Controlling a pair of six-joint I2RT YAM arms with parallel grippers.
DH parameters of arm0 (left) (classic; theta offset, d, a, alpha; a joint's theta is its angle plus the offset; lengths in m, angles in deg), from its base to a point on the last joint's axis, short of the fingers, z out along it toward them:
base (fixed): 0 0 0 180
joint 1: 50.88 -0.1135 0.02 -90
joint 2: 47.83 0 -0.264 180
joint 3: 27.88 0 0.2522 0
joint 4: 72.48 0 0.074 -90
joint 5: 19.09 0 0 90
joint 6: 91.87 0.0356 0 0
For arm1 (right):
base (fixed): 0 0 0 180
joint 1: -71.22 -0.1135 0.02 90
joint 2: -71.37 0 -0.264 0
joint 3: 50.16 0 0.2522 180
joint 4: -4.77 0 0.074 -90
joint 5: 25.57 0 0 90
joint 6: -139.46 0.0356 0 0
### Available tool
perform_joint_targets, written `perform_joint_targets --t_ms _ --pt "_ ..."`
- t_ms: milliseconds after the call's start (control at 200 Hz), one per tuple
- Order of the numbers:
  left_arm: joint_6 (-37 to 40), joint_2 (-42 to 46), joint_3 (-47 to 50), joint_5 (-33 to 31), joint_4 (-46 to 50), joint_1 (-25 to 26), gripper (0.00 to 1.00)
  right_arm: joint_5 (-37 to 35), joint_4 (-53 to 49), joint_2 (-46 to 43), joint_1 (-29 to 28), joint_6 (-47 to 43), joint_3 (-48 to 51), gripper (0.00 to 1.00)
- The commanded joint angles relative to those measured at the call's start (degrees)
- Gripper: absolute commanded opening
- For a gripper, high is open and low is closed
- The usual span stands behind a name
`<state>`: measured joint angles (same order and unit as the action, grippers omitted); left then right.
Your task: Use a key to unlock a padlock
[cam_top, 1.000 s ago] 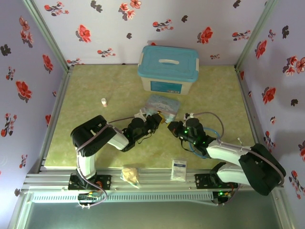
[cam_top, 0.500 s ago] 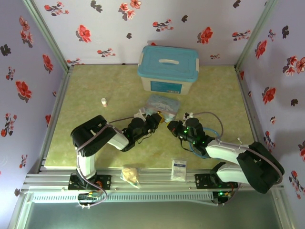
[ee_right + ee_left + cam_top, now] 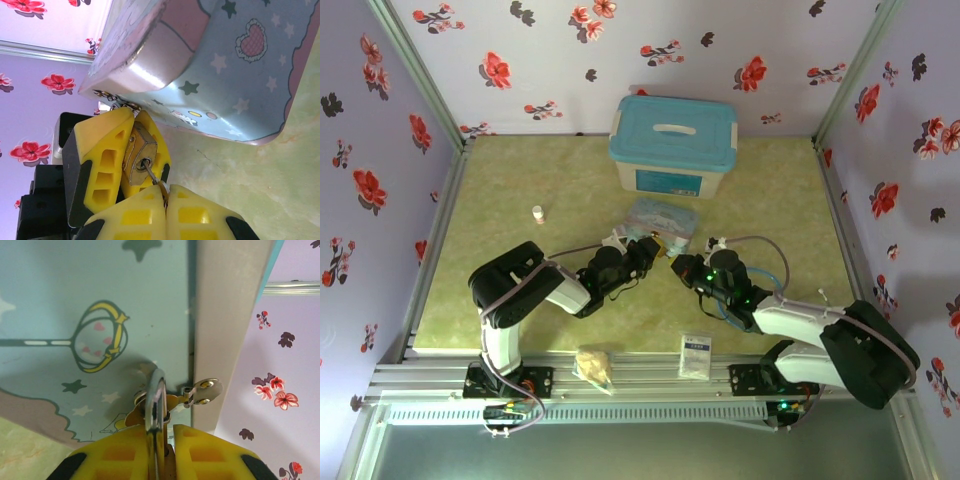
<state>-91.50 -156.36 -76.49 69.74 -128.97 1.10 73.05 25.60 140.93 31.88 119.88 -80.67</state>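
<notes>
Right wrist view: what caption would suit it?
Right pincer holds the key in the padlock gripped by the left pincer, beside the pastel tin.

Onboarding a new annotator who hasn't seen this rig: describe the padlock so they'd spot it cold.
Find the teal-lidded box at the back of the table; a pastel cartoon tin lies just in front of it. At the tin's near edge the left gripper clamps the padlock. Unlike the painted tin, it's a small brass block with a silver shackle, the key at its keyhole.

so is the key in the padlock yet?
In. Right wrist view: key tip sits in the padlock keyhole. Depth: cannot tell.
</notes>
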Motion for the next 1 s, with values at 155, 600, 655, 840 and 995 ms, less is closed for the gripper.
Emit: perform_joint_targets --t_ms 155,600,655,840,995 --pt "0.2 -0.6 -2.2 2.5 -4.5 0.9 0.0 1.1 9.1 2.1 -1.4 0.4 2.0 0.0" --pt "-0.4 -0.8 -1.9 2.6 -4.5 0.9 0.0 -1.3 2.3 -4.1 -1.4 -1.1 2.1 0.0" --pt "-0.5 -1.0 -2.3 2.8 -4.6 0.9 0.0 -0.9 3.9 -3.0 -1.4 -0.7 2.2 0.0" --pt "-0.4 -0.7 -2.8 3.6 -4.6 1.1 0.0 0.0 6.6 0.5 -1.4 -0.8 1.1 0.0" --pt "-0.6 0.1 -1.8 3.5 -4.7 1.4 0.0 0.7 8.0 1.2 0.7 -1.0 0.7 0.0"
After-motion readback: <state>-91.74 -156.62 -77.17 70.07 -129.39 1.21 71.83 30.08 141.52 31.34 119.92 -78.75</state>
